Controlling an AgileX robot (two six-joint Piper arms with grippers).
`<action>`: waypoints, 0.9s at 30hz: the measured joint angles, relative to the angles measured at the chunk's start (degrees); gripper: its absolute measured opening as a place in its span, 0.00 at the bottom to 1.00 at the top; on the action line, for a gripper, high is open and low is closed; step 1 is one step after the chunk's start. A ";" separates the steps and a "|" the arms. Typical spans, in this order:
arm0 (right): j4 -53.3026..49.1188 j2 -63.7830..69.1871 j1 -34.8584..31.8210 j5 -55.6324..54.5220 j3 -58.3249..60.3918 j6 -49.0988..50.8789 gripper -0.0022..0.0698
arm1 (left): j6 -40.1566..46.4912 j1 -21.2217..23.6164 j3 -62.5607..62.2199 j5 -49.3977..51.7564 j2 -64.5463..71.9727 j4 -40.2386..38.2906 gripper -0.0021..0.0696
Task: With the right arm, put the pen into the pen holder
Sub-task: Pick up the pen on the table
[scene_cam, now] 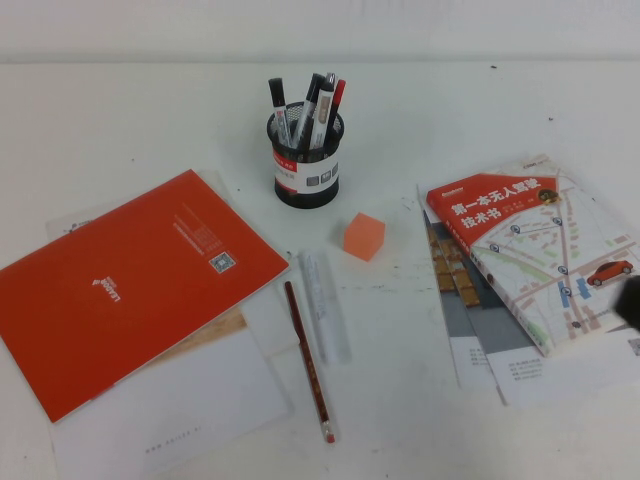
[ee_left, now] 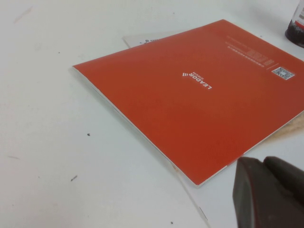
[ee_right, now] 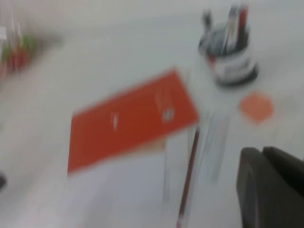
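The pen [scene_cam: 324, 303] lies just beside the pencil [scene_cam: 307, 360], so the right gripper [ee_right: 270, 190], jaws together and empty, could catch both. The holder [scene_cam: 306, 160] is crowded and may reject it. The left gripper [ee_left: 268, 192], over the notebook [ee_left: 204, 104], is shut too

Frosted pen [scene_cam: 325, 304] flat on table, near upright mesh pen holder [scene_cam: 307, 160]

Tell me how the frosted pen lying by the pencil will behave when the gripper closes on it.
The pen looks round and smooth, so it may roll or slip. It lies flat beside the pencil, which a low pinch could nudge. The right gripper is shut, away from it.
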 joint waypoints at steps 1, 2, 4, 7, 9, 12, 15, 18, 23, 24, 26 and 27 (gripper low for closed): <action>-3.52 4.66 0.00 4.46 -3.81 2.15 0.00 | 0.00 0.00 0.00 0.00 0.00 0.00 0.03; -6.28 8.34 0.00 8.94 -6.77 3.87 0.00 | 0.00 0.00 0.00 0.00 0.00 0.00 0.03; -12.70 17.14 0.00 17.27 -13.52 7.58 0.00 | 0.00 0.00 0.00 0.00 0.00 0.00 0.03; -21.22 27.25 1.36 24.23 -21.18 12.62 0.00 | 0.00 0.00 0.00 0.00 0.00 0.00 0.03; -28.57 33.52 4.67 26.45 -25.67 17.39 0.00 | 0.00 0.00 0.00 0.00 0.00 0.00 0.03; -40.37 41.26 11.95 27.83 -31.08 25.73 0.00 | 0.00 0.00 0.00 0.00 0.00 0.00 0.03; -50.02 47.43 18.67 28.60 -35.78 33.40 0.00 | 0.00 0.00 0.00 0.00 0.00 0.00 0.03; -53.93 52.60 22.63 28.70 -39.25 36.03 0.00 | 0.00 0.00 0.00 0.00 0.00 0.00 0.03; -54.17 60.14 25.25 28.70 -43.25 38.04 0.00 | 0.00 0.00 0.00 0.00 0.00 0.00 0.03; -54.17 61.31 25.55 28.70 -43.75 38.18 0.00 | 0.00 0.00 0.00 0.00 0.00 0.00 0.03; -54.04 64.21 26.09 29.09 -45.04 38.16 0.00 | 0.00 0.00 0.00 0.00 0.00 0.00 0.03; -53.60 65.34 26.25 29.26 -45.70 38.16 0.00 | 0.00 0.00 0.00 0.00 0.00 0.00 0.03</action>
